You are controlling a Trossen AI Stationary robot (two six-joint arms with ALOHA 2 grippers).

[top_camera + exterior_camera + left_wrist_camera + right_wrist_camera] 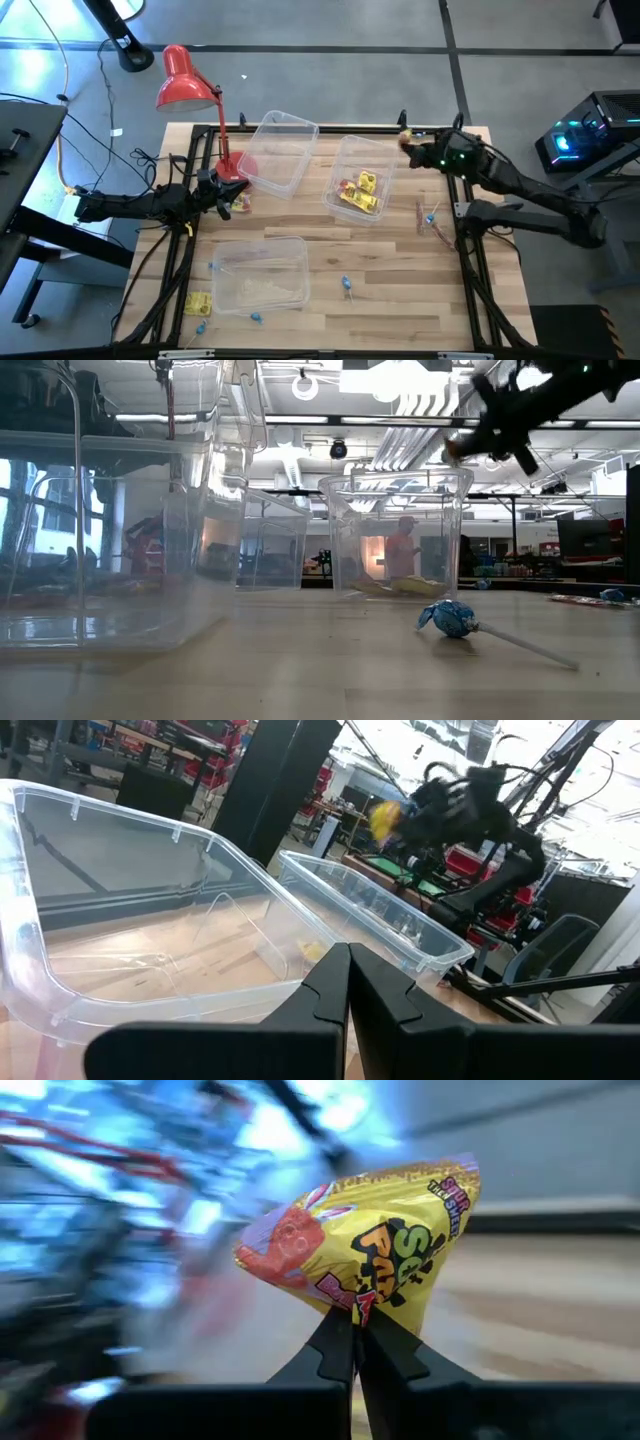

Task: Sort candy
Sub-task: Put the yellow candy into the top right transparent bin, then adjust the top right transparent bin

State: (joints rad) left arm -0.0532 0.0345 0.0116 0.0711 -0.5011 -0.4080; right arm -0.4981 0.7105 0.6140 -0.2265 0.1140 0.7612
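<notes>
My right gripper (410, 143) is shut on a yellow candy packet (368, 1240), high above the table's far right part, beside the clear bin (340, 165) that holds several yellow packets (362, 192). The held packet also shows in the left wrist view (385, 817). My left gripper (348, 982) is shut and empty at the table's left, next to the far-left clear bin (282, 150). Loose candy lies on the table: a yellow packet (197, 303), blue pieces (346, 286), and red-pink sticks (436, 228). My right gripper pinches the yellow packet by one narrow end (360, 1306) between its two fingertips. The packet sticks out beyond the fingertips and fans wider away from them. It is lifted clear of the table and of the bins.
A third clear bin (262, 272) stands near the front left. A red desk lamp (186, 82) stands at the far left corner, its base beside my left gripper. A blue wrapped piece (447, 617) with a stick lies close in the low view. Bare wood shows at the front right.
</notes>
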